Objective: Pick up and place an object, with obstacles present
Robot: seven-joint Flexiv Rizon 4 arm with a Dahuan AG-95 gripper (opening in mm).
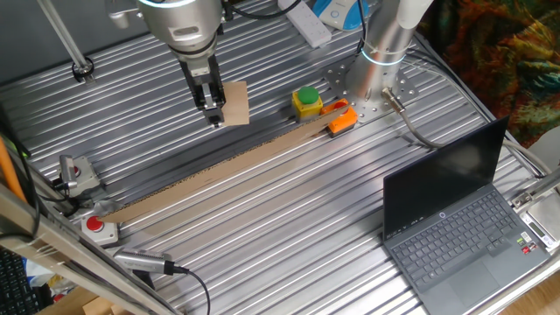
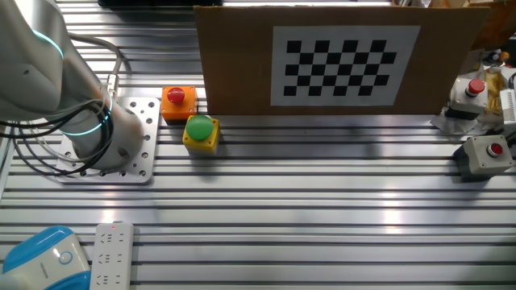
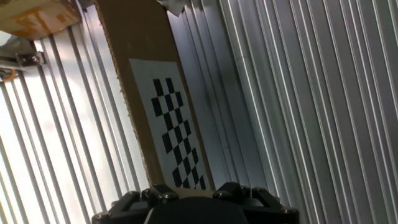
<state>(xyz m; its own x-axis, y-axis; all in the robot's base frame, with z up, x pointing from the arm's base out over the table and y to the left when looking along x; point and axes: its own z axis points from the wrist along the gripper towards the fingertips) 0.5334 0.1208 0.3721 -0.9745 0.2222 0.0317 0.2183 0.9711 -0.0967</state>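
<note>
My one claw [image 1: 213,112] high above the table, holding one tan block [image 1: 233,102], one cardboard strip [image 1: 219,175], one checkerboard panel [image 2: 339,60], one laptop [image 1: 455,227], no legible writing

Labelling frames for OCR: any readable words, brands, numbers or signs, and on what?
None can be read.
Laptop: a round logo and key legends, too small to read.
Cardboard board: only a checkerboard pattern, no text.
Button boxes and power strip: no legible markings.
</note>
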